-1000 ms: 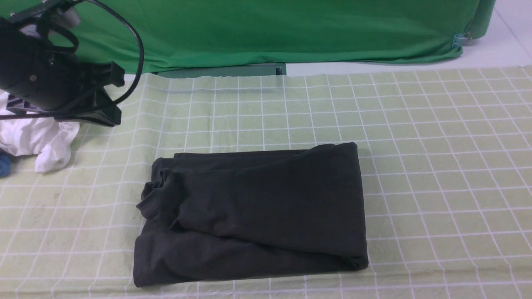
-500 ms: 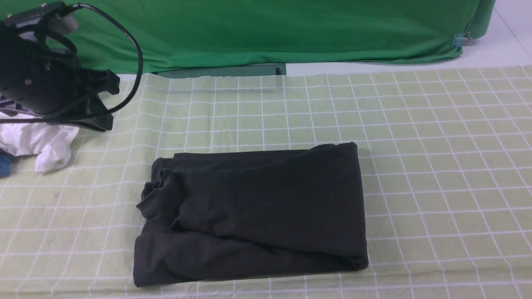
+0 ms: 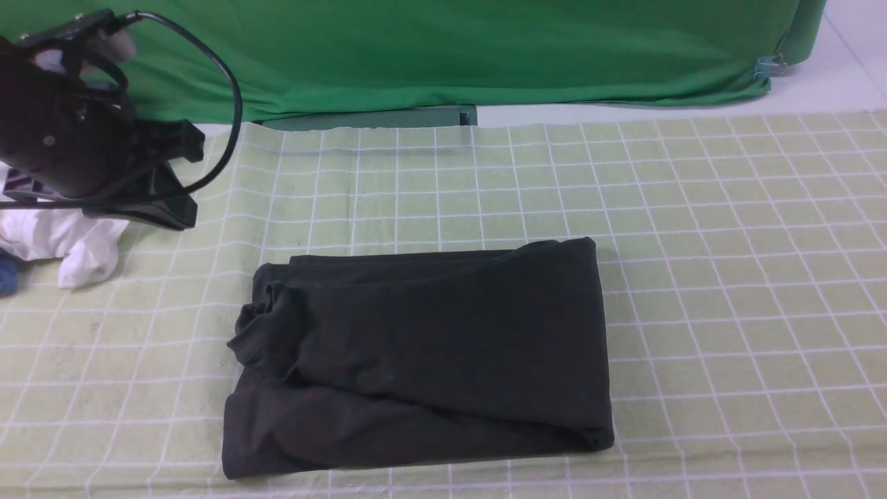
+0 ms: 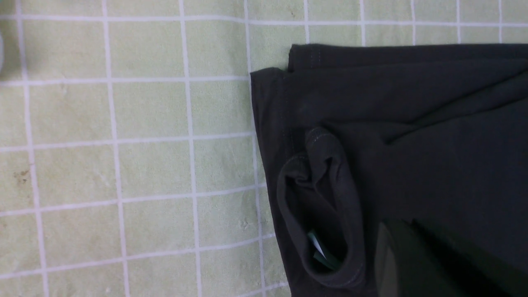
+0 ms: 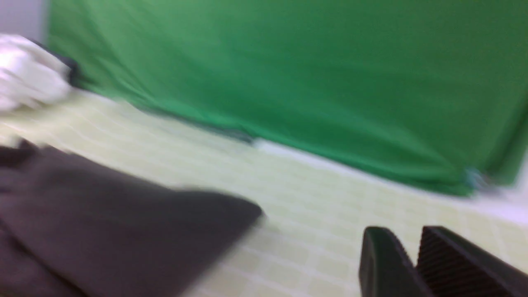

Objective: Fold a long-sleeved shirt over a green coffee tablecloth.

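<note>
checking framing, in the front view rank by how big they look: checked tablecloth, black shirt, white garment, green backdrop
1. checked tablecloth, largest.
2. green backdrop, cut off at the top edge.
3. black shirt.
4. white garment, smallest, partly hidden behind the left arm.

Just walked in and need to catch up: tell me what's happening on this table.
A two-armed robot is folding a black long-sleeved shirt on the green checked tablecloth. The shirt already lies folded into a compact rectangle, its collar toward the robot's left, and nothing is gripping it. The left gripper is raised at the far left, above a crumpled white garment, and is shut and empty. The right gripper shows only in its blurred wrist view, its fingers close together with nothing between them, clear of the shirt.
</note>
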Action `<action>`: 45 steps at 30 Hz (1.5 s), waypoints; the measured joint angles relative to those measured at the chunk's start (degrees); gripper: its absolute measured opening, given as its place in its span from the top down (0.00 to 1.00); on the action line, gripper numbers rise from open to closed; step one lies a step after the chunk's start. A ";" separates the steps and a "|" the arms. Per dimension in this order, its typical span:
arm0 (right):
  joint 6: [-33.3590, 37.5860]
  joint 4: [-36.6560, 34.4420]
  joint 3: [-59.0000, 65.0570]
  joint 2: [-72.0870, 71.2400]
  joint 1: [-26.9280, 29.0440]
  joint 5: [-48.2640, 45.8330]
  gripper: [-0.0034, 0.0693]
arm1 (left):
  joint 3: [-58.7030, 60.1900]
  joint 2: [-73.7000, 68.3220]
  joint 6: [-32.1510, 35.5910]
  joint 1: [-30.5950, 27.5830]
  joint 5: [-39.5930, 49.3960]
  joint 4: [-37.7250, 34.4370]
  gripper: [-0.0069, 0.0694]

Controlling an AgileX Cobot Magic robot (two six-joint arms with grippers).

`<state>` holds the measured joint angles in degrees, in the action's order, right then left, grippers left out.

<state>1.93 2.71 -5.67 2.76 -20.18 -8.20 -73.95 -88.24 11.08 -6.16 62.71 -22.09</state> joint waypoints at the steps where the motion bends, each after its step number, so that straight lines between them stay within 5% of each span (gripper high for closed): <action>1: 0.00 0.00 0.25 -0.14 1.01 -0.18 0.76 | 0.00 0.00 0.00 -0.01 0.01 0.06 0.89; 6: 0.00 0.00 5.78 -2.41 12.26 -3.61 0.74 | 0.00 0.00 1.28 -0.01 0.58 1.09 0.89; 11: 0.00 0.00 6.02 -2.76 17.20 -5.65 0.73 | 0.00 0.08 2.34 -0.01 0.44 1.09 0.89; 19: 0.00 0.00 6.25 -2.76 17.82 -5.88 0.70 | 0.30 4.80 4.58 -0.01 -0.57 1.22 0.89; 31: -0.06 0.00 6.25 -2.76 17.82 -5.88 0.68 | 2.73 30.30 9.02 -0.01 -2.63 0.77 0.89; 45: -0.06 0.00 6.25 -2.76 17.82 -5.88 0.63 | 36.84 75.44 14.36 -0.01 -23.10 -8.06 0.89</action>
<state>1.87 2.71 0.59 0.00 -2.37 -14.08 -37.11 -12.80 25.44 -6.17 39.61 -30.15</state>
